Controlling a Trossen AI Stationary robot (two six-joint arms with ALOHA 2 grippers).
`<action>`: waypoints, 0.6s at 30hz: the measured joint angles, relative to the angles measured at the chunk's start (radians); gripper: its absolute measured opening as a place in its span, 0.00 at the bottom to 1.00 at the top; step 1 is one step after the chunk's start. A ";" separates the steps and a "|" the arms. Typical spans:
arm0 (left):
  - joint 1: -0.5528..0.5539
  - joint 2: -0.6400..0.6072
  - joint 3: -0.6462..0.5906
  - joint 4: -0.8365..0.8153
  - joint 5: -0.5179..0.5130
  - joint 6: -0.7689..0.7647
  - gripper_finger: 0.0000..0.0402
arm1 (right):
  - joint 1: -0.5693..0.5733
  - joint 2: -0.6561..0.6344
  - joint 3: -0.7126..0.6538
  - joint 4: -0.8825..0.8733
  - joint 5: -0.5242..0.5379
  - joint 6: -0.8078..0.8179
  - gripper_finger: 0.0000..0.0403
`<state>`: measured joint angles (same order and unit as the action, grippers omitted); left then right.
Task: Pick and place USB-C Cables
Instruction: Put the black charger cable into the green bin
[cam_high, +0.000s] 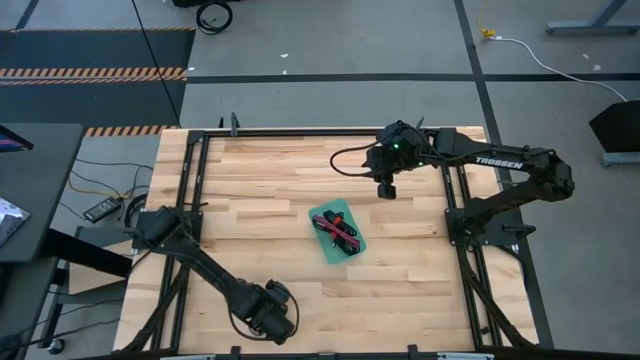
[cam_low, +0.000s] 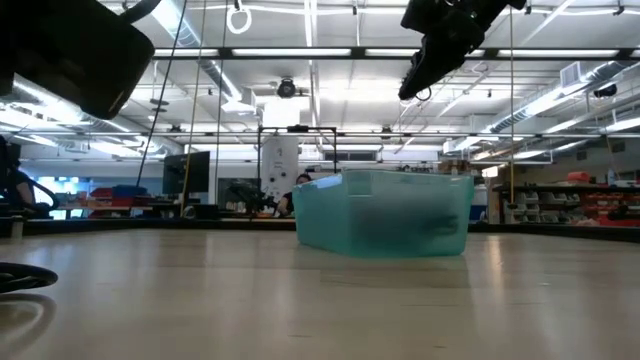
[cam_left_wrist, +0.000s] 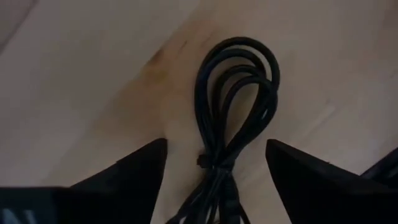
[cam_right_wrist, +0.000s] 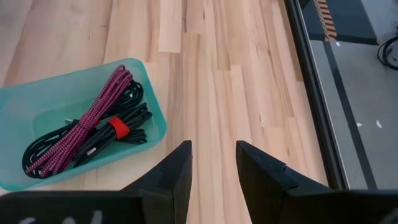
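Observation:
A black coiled USB-C cable (cam_left_wrist: 233, 106) lies flat on the wood near the table's near edge. My left gripper (cam_left_wrist: 217, 180) hangs over it, open, with one finger on each side of the bundle and neither touching it. In the high view this gripper (cam_high: 272, 318) covers the cable. The teal tray (cam_high: 322, 250) stands mid-table and holds a maroon cable (cam_right_wrist: 93, 106) and black cables with a red tie (cam_right_wrist: 118, 127). My right gripper (cam_right_wrist: 213, 165) is open and empty. It hovers high beyond the tray's far right side (cam_high: 387, 190), and shows at the top of the low view (cam_low: 425, 75).
A black metal frame (cam_high: 455, 200) runs along the table's sides and far edge. Bare wood lies between the tray (cam_low: 385, 212) and the near edge. Off the table's left side stand a dark desk and a remote (cam_high: 100, 210).

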<state>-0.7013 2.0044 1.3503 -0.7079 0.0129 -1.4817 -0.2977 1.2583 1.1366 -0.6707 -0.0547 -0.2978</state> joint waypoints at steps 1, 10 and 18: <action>0.000 0.002 0.001 -0.002 -0.007 0.011 0.70 | 0.000 0.000 0.000 -0.002 0.000 0.000 0.32; 0.022 0.016 0.001 -0.066 0.007 0.136 0.29 | 0.000 0.000 0.000 -0.005 0.000 0.007 0.32; 0.108 0.016 0.010 -0.078 -0.007 0.380 0.08 | 0.000 0.000 0.000 -0.012 0.001 -0.008 0.32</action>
<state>-0.5930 2.0203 1.3607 -0.7856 0.0059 -1.1014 -0.2977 1.2585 1.1366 -0.6830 -0.0537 -0.3061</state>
